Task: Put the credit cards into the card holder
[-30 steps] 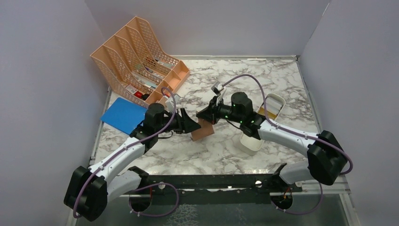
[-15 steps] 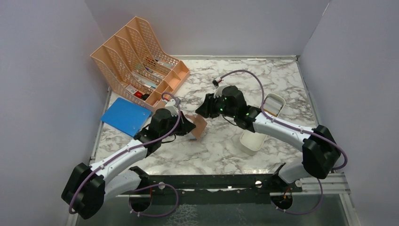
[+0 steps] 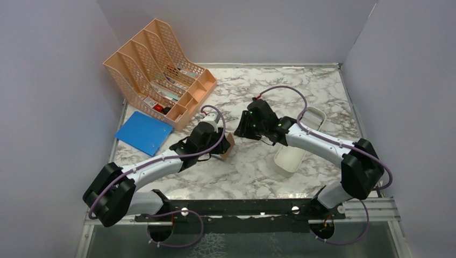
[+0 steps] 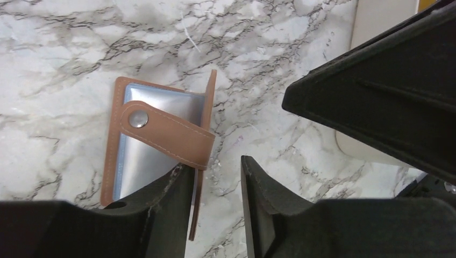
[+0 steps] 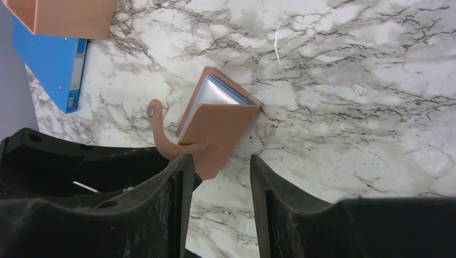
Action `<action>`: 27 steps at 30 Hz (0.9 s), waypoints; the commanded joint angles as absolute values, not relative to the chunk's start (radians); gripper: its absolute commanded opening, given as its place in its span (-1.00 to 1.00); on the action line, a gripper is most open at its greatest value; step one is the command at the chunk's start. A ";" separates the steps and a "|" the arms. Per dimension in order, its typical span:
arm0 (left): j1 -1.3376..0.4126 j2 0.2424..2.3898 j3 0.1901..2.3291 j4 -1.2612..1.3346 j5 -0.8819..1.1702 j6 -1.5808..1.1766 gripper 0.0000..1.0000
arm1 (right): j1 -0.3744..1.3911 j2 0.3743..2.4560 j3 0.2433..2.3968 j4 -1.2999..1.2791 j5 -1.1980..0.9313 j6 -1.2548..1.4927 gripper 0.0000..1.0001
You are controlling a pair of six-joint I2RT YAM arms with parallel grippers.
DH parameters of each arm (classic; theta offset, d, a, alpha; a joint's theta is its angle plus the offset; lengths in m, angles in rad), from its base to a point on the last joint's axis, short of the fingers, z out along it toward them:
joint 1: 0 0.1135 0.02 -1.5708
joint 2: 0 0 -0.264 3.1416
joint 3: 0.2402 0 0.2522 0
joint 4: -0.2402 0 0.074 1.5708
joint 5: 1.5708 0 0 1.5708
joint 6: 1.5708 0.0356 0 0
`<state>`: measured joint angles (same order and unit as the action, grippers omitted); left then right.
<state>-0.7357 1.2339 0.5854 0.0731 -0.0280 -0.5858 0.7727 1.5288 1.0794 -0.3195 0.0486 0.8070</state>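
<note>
The card holder (image 4: 156,137) lies half open on the marble, one tan cover standing up and its snap tab folded across the light blue lining. In the right wrist view the card holder (image 5: 218,126) looks like a small tent. My left gripper (image 4: 215,174) hovers just over its standing cover, open, with that cover's edge close beside the left finger. My right gripper (image 5: 218,164) is open too, a little way back from the holder's corner. From above, the holder (image 3: 229,145) sits between both grippers. Of the credit cards only a yellow sliver (image 4: 428,4) shows, in the white tray.
A white oblong tray (image 3: 293,156) lies right of the holder, under the right arm. The peach mesh file organiser (image 3: 156,70) stands at the back left, with a blue folder (image 3: 141,131) flat in front of it. Grey walls close in three sides.
The holder was held up between the two grippers; now it rests on the marble. The right gripper opened and drew back. The left gripper shut on the holder, then opened and moved right.
</note>
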 commanded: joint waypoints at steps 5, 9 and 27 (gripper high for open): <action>-0.743 1.258 0.583 0.234 0.178 -0.648 -0.14 | 0.777 1.494 1.023 -0.332 0.098 0.851 -0.04; -0.747 1.239 0.567 0.253 0.185 -0.642 -0.06 | 0.777 1.503 1.026 -0.342 0.081 0.915 -0.05; -0.773 1.293 0.551 0.314 0.258 -0.617 -0.17 | 0.777 1.526 1.038 -0.283 0.036 0.915 -0.03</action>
<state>-0.7616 1.2778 0.5579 0.2687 0.2260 -0.6308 0.7727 1.5223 1.0256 -0.3168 0.0525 0.9565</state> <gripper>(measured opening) 0.419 0.478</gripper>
